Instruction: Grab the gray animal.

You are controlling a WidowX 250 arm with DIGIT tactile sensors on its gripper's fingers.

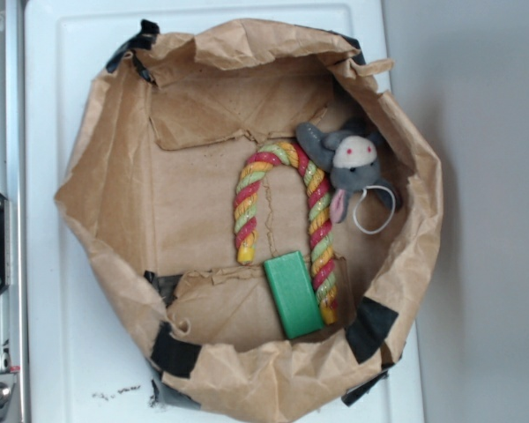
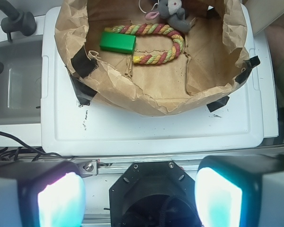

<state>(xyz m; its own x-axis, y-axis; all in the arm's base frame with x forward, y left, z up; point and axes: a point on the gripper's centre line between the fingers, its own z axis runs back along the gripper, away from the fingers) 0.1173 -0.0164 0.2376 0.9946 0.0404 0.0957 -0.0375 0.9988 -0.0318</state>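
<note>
In the exterior view, a crumpled brown paper bag (image 1: 115,203) with its rim rolled down sat on a white desk (image 1: 62,352), patched with black tape (image 1: 175,352) at several edges. The gray animal (image 1: 348,163) lay inside, at about two o'clock of the bag's floor, pressed against the paper wall, its cream face up and a thin white cord loop (image 1: 375,211) trailing toward four o'clock. It touched the outer top of a striped rope arch (image 1: 286,198), whose two ends pointed toward six o'clock. A green block (image 1: 294,293) lay at six o'clock, just beside the arch's right leg.

In the wrist view, the hand (image 2: 139,196) hung well apart from the bag, over the desk's near edge, its two glowing pads (image 2: 60,198) spread wide with nothing between them.
</note>
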